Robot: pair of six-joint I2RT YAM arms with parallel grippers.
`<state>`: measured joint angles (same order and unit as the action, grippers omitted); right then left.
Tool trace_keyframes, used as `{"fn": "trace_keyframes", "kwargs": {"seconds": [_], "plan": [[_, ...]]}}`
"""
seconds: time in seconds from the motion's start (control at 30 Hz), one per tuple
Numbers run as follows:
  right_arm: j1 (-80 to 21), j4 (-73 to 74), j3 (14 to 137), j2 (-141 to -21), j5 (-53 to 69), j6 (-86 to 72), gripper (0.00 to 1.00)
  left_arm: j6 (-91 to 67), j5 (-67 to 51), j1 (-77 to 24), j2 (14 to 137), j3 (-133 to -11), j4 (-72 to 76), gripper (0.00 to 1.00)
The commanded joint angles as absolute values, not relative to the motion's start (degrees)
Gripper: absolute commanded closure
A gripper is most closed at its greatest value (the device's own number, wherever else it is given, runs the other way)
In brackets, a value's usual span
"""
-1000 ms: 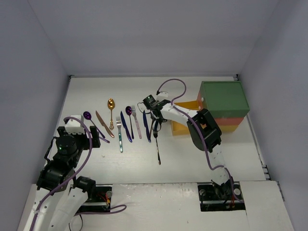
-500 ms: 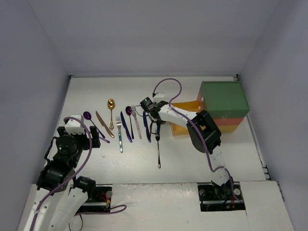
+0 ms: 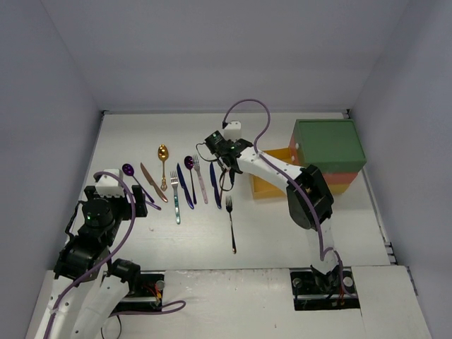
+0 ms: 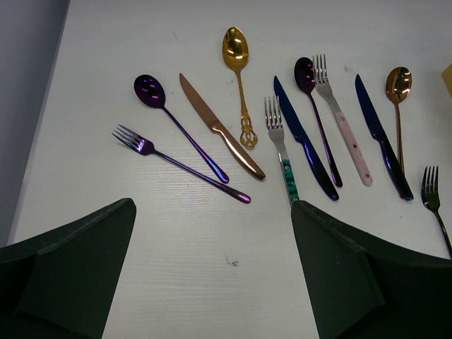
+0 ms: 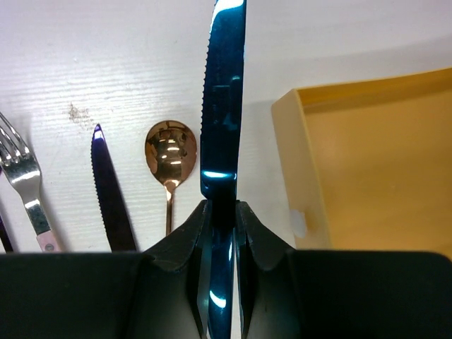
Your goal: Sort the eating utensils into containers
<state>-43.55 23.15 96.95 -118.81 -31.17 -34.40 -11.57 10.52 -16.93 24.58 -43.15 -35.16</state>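
Observation:
My right gripper [image 5: 222,209] is shut on a shiny dark blue-teal knife [image 5: 223,99], held on edge above the table between a copper spoon [image 5: 169,152] and the open yellow drawer [image 5: 381,155]. In the top view the right gripper [image 3: 224,165] hangs left of the containers [image 3: 328,145], a green, red-orange and yellow stack. The other eating utensils lie in a row: purple spoon [image 4: 152,90], purple fork [image 4: 176,162], copper knife [image 4: 219,131], gold spoon [image 4: 236,53], teal-handled fork [image 4: 279,141], more knives and spoons, and a black fork [image 3: 230,226]. My left gripper [image 4: 212,282] stands open over bare table.
The red-orange drawer [image 3: 274,153] stands shut above the yellow one [image 3: 267,186]. Grey walls close in the white table [image 3: 141,131] on three sides. A purple cable [image 3: 247,116] loops above the right arm.
My right gripper has shifted slightly toward the far side and turned, keeping the knife. The left arm and the utensils on the table have stayed put, except the black fork, which has slid a little toward the near side.

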Motion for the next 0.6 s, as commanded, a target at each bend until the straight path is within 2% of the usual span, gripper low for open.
{"fn": "trace_keyframes", "kwargs": {"seconds": [0.0,0.3,0.57], "plan": [[-43.27,22.94,98.52,-109.39,-39.86,-33.21,1.00,-11.60,10.45,-17.14,25.75,-43.34,-31.11,0.10],[-36.29,22.65,86.36,-99.79,-44.04,-37.25,1.00,-11.70,10.28,-17.14,25.75,-43.42,-31.02,0.09],[-33.30,18.51,77.51,-99.15,-44.55,-38.69,1.00,-11.69,10.20,-17.14,25.93,-43.51,-31.02,0.10]]}}
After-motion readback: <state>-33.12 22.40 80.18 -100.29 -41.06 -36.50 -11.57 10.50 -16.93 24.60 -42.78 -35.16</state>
